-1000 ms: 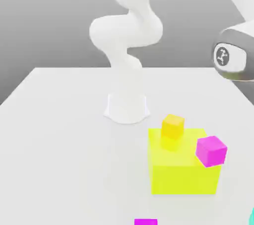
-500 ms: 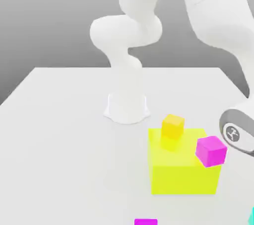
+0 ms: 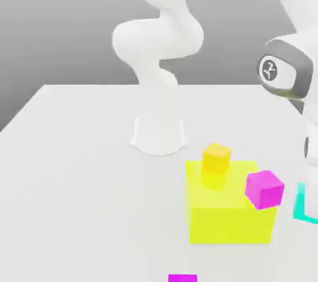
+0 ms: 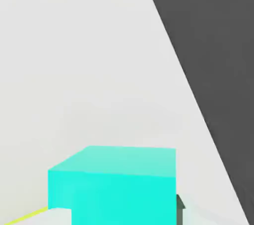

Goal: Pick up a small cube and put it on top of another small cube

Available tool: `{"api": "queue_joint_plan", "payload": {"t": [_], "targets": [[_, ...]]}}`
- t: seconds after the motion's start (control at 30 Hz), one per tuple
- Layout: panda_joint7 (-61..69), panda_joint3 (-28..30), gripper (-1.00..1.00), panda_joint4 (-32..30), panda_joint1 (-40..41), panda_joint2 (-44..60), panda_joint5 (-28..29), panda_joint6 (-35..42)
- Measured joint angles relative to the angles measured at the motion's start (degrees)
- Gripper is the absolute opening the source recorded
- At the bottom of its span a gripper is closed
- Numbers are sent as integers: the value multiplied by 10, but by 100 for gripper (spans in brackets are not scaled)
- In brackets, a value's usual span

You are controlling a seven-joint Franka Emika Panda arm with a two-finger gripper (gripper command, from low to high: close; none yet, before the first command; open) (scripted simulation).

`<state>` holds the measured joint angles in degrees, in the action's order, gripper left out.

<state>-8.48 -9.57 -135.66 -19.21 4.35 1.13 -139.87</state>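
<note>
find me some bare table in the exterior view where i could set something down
The white tabletop is bare left of the glossy yellow block, out to its left edge, and in front of the white robot base. It's crowded at the right, where the arm, cyan cube and magenta cube cluster by the block.

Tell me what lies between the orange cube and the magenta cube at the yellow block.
In the exterior view, only a bare stretch of the yellow block's top separates them.

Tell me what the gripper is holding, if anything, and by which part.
The gripper holds the small, plain, glossy cyan cube, pinched by two opposite sides; exactly how far down them the grip reaches can't be told.
</note>
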Motion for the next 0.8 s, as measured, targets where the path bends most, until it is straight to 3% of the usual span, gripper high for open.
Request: {"api": "queue_joint_plan", "payload": {"t": [0.67, 0.8], "targets": [[41, 23, -100, -311, -6, -418, -71, 106], [43, 17, -100, -347, -4, -385, -78, 37]]}}
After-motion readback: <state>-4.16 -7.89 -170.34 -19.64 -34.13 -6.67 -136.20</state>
